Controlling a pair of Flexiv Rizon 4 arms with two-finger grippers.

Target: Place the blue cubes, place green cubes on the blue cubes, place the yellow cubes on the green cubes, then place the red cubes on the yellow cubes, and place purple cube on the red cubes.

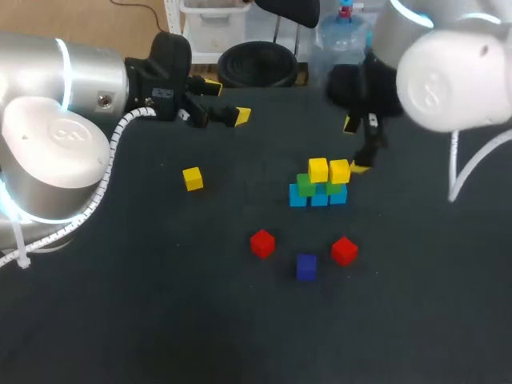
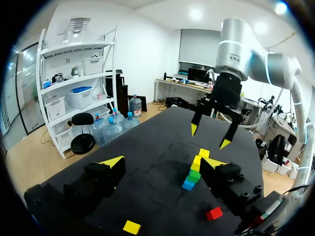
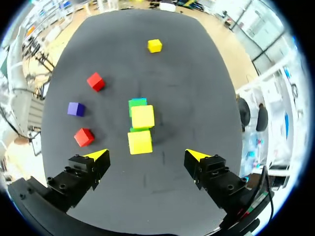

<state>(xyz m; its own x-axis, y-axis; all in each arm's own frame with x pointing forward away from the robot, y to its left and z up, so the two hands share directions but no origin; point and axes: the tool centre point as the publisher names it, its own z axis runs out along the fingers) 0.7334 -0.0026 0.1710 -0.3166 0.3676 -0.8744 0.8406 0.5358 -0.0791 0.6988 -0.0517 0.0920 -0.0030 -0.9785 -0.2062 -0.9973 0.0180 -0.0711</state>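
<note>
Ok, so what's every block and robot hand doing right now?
Blue blocks: bottom row, side by side.
Green blocks: on the blue ones.
Two yellow blocks: on the green ones.
Third yellow block: loose, off alone.
Red blocks: loose, unstacked.
Purple block: loose, unstacked.
Left hand: open, empty.
Right hand: open, empty.

You'll see a stack right of centre: light-blue cubes (image 1: 318, 198) in a row, green cubes (image 1: 305, 185) on them, and two side-by-side yellow cubes (image 1: 318, 169) on top. A loose yellow cube (image 1: 192, 178) lies left of centre. Below the stack, a purple cube (image 1: 306, 266) sits between the left red cube (image 1: 262, 243) and the right red cube (image 1: 344, 250).
</note>
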